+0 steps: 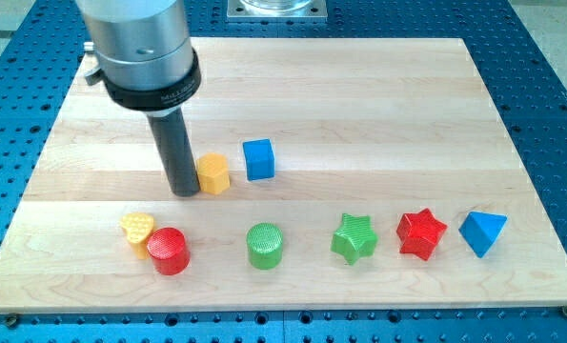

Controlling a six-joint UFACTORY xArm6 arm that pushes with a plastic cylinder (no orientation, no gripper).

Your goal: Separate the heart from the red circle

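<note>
1. The yellow heart (137, 230) lies flat at the lower left of the frame, ridged on top.
2. The red circle (169, 251), a short upright cylinder, touches the heart's lower right side.

Robotics lab: wooden board (359, 86) atop blue perforated bench (550, 95).

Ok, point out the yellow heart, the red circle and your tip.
yellow heart (136, 229), camera view, on its top face.
red circle (168, 244), camera view, on its round top.
my tip (184, 192), camera view, the rod's very end.
</note>
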